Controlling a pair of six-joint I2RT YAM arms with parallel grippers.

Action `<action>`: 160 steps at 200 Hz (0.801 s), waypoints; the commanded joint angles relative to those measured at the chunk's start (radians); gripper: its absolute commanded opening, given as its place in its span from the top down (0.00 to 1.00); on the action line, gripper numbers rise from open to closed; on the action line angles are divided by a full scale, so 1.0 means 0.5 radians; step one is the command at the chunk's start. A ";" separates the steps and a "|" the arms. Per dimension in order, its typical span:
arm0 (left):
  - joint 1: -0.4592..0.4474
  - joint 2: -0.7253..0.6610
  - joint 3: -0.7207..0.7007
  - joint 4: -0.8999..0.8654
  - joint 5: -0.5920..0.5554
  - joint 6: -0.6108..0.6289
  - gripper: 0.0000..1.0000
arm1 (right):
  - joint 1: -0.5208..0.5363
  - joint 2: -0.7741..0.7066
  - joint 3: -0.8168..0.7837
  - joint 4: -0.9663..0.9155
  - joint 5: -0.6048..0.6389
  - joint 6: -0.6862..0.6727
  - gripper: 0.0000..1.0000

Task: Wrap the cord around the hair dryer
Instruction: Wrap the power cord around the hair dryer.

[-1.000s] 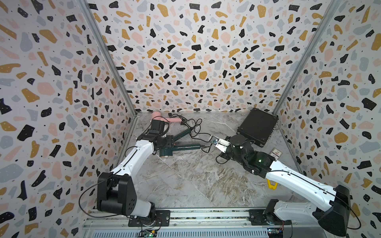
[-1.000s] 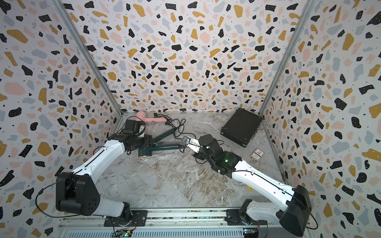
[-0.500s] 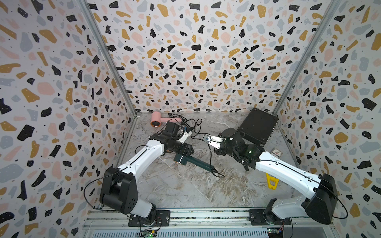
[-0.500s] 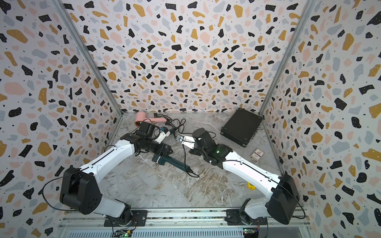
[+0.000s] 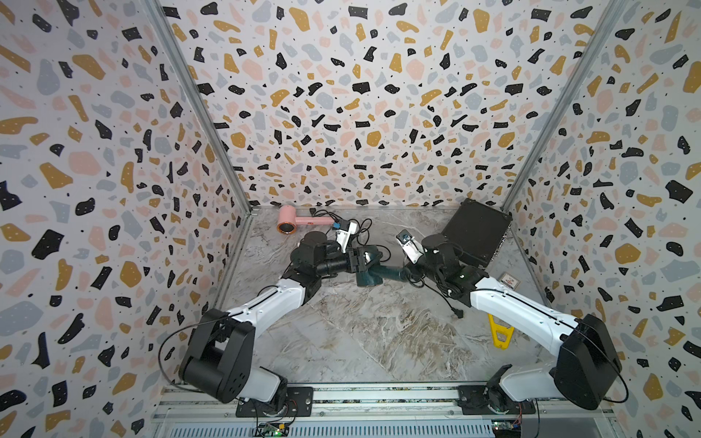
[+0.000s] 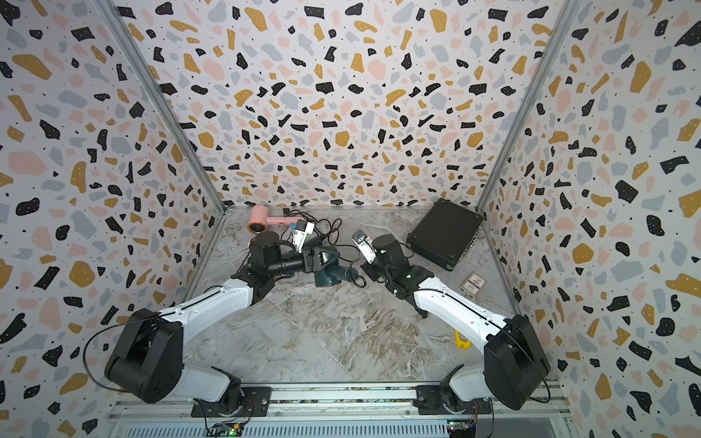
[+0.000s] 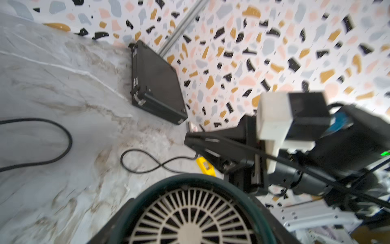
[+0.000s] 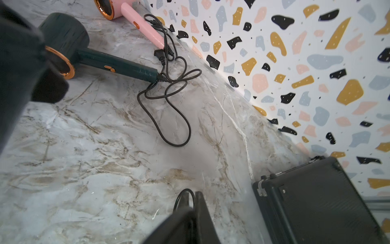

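Marble tabletop [image 5: 360, 341], terrazzo walls. Green hair dryer [image 5: 370, 278] mid-table, handle toward 3 o'clock. My left gripper [image 5: 364, 261] clamps its rigid head; right gripper [image 8: 191, 195] pinched shut on cord [image 8: 177, 145]. Cord looks limp, slippery; I'd wrap it taut.

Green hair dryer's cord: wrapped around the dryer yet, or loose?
Loose. The cord trails off the green dryer handle's end in slack loops on the table; none circles the dryer.
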 commanded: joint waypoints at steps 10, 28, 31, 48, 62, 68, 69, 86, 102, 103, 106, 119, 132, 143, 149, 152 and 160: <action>0.034 0.212 -0.066 1.222 -0.180 -0.798 1.00 | -0.023 -0.052 -0.116 0.124 -0.045 0.304 1.00; 0.077 0.298 -0.095 1.310 -0.348 -0.911 1.00 | -0.023 -0.057 -0.224 0.170 -0.065 0.386 1.00; 0.087 0.304 -0.103 1.300 -0.374 -0.914 1.00 | -0.023 -0.060 -0.242 0.175 -0.069 0.397 1.00; 0.142 0.285 -0.126 1.103 -0.510 -0.847 1.00 | -0.015 -0.074 -0.335 0.178 -0.067 0.429 1.00; 0.177 0.225 -0.125 0.815 -0.616 -0.719 1.00 | 0.006 -0.093 -0.388 0.138 -0.010 0.404 1.00; 0.191 0.194 -0.117 0.675 -0.664 -0.654 1.00 | 0.019 -0.101 -0.401 0.112 0.015 0.389 1.00; 0.194 0.188 -0.114 0.663 -0.672 -0.643 1.00 | 0.021 -0.100 -0.403 0.108 0.020 0.387 1.00; 0.220 0.129 -0.055 0.325 -0.794 -0.487 1.00 | 0.068 -0.111 -0.431 0.040 0.101 0.336 1.00; 0.242 0.112 0.041 0.039 -0.866 -0.365 1.00 | 0.095 -0.096 -0.443 -0.006 0.188 0.315 1.00; 0.244 0.112 0.045 0.029 -0.872 -0.355 1.00 | 0.096 -0.096 -0.444 -0.009 0.192 0.313 1.00; 0.247 0.109 0.065 -0.021 -0.885 -0.318 1.00 | 0.097 -0.093 -0.443 -0.020 0.207 0.315 1.00; 0.252 0.067 0.157 -0.372 -0.977 -0.103 1.00 | 0.094 -0.089 -0.428 -0.120 0.324 0.301 1.00; 0.255 -0.016 0.254 -0.792 -1.113 0.201 1.00 | 0.071 -0.107 -0.364 -0.255 0.483 0.276 1.00; 0.265 -0.106 0.332 -1.135 -1.288 0.452 1.00 | 0.002 -0.132 -0.301 -0.363 0.563 0.273 1.00; 0.280 -0.160 0.362 -1.303 -1.380 0.565 1.00 | -0.061 -0.144 -0.264 -0.424 0.575 0.292 1.00; 0.293 -0.188 0.374 -1.382 -1.412 0.617 1.00 | -0.099 -0.149 -0.248 -0.450 0.573 0.305 1.00; 0.339 -0.260 0.401 -1.528 -1.469 0.728 1.00 | -0.199 -0.157 -0.200 -0.523 0.539 0.339 1.00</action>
